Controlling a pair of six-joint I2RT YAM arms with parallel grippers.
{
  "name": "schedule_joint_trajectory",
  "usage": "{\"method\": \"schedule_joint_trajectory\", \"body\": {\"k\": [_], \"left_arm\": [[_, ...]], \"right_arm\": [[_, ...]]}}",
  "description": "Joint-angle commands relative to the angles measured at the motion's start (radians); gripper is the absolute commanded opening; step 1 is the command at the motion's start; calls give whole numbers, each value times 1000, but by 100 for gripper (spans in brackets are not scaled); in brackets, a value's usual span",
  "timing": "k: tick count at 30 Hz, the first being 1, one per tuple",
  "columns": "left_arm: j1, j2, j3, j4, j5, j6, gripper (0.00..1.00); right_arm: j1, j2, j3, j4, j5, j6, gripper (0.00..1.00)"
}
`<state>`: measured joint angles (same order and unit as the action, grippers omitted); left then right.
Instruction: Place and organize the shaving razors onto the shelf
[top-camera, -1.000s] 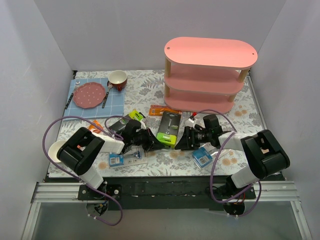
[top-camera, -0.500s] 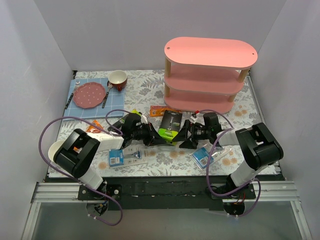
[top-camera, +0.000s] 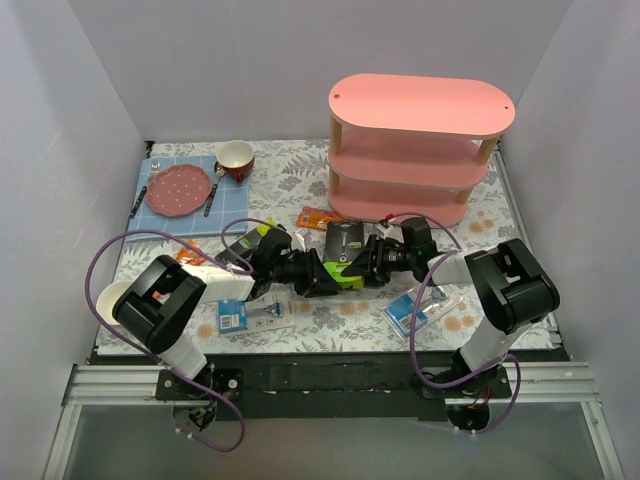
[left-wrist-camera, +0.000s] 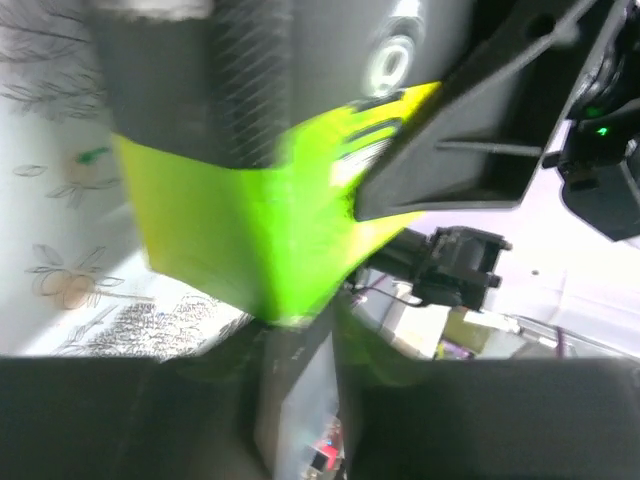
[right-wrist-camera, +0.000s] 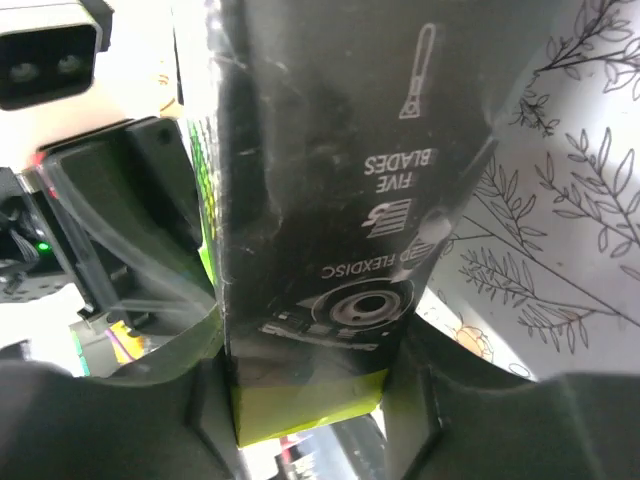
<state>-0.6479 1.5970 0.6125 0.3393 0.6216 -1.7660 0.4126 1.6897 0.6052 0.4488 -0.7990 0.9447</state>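
Overhead view, close wrist views sharing box (right-wrist-camera: 310, 200)

Tight in the middle: my right claw (top-camera: 362, 262) grips the grey box (top-camera: 342, 245), and my left claw (top-camera: 312, 283) is nose to nose with it. On the far side an orange pack (top-camera: 322, 217) lies before the shelf (top-camera: 420, 105). The shelf's boards show free room along their near side. Near right, a blue pack (top-camera: 404, 312) lies on the table (top-camera: 290, 180).

Glossy razor box (right-wrist-camera: 320, 200), matt shelf (top-camera: 420, 105)
Box before the shelf: shiny printed card; boards smooth pink, posts pale wood.
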Motion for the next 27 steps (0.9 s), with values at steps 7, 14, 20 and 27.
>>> {"method": "schedule_joint_trajectory", "body": {"k": [7,14,20,27], "left_arm": [[-18,-88,104,-49,190,350,52],[-44,15,188,-20,196,378,52],[-58,96,263,30,191,373,51],[-70,142,300,56,170,395,51]], "right_arm": [[-265,-231,-73,-156,-130,-331,22],[-471,-187,4,-150,-216,-405,24],[-575,-19,145,-136,-230,-435,25],[-678,166,324,-231,-227,-497,30]]}}
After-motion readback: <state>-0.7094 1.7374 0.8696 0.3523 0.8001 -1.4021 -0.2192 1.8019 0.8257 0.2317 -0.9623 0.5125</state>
